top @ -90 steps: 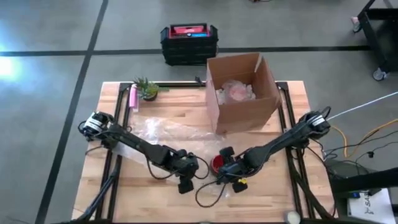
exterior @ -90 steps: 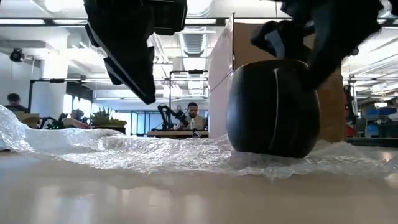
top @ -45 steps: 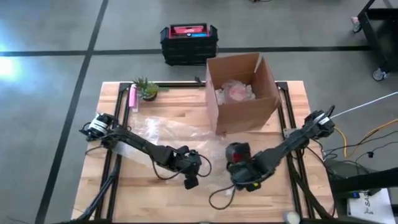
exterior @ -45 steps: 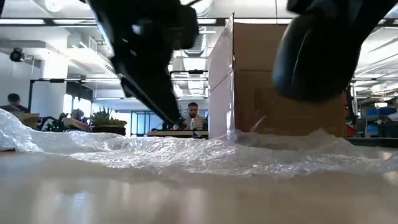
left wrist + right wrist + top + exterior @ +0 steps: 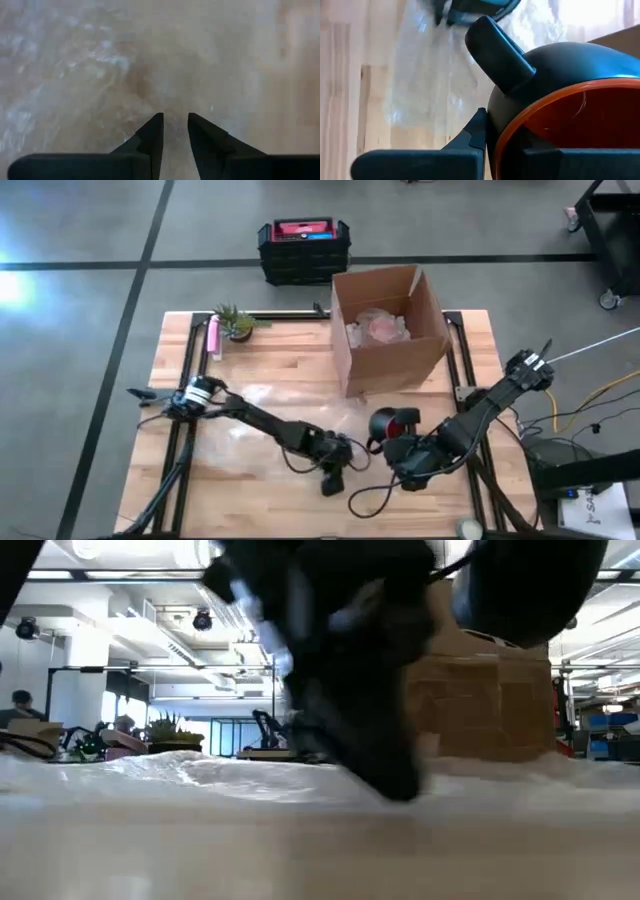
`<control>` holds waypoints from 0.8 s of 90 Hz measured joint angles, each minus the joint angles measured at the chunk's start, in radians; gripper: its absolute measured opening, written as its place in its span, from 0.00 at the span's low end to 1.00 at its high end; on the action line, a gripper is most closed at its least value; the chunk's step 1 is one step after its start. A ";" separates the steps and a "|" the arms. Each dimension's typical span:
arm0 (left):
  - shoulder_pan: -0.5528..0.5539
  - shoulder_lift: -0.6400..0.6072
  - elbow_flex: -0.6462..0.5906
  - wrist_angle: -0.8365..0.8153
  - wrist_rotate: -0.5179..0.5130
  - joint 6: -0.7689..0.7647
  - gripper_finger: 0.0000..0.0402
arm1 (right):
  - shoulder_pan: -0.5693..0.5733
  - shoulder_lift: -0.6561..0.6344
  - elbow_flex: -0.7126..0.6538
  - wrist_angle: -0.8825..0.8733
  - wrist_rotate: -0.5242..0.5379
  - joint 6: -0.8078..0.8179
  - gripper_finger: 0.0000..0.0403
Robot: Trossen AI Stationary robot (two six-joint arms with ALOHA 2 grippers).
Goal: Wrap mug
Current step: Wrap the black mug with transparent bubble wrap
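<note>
The right gripper [image 5: 395, 442] pinches the rim of the round black mug with red inside [image 5: 393, 424], held above the table beside the brown cardboard box [image 5: 388, 328]. The left gripper [image 5: 175, 131] has its fingers slightly spread, low over the clear bubble wrap sheet [image 5: 65, 75].

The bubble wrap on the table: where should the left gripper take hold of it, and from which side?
Best at a loose edge of the bubble wrap, coming from above: it lies flat on the table, and the left gripper, slightly open, already points down at it.

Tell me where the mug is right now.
In the high view the mug is held in the right tool, front-right of the table, just before the cardboard box.
</note>
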 joint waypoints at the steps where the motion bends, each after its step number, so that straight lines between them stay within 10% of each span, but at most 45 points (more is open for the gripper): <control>1: 0.000 0.004 0.014 -0.008 0.005 0.010 0.19 | 0.000 0.000 0.000 -0.001 -0.001 -0.001 0.02; 18: -0.010 0.004 0.264 -0.272 0.002 0.119 0.19 | 0.006 -0.004 0.000 -0.006 0.008 -0.027 0.02; 36: -0.121 -0.095 0.338 -0.634 -0.320 0.102 0.19 | 0.038 -0.003 0.000 -0.003 0.009 -0.006 0.02; 72: -0.252 -0.476 -0.084 -0.698 -0.599 -0.303 0.19 | -0.123 0.149 -0.003 0.309 -0.051 -0.207 0.02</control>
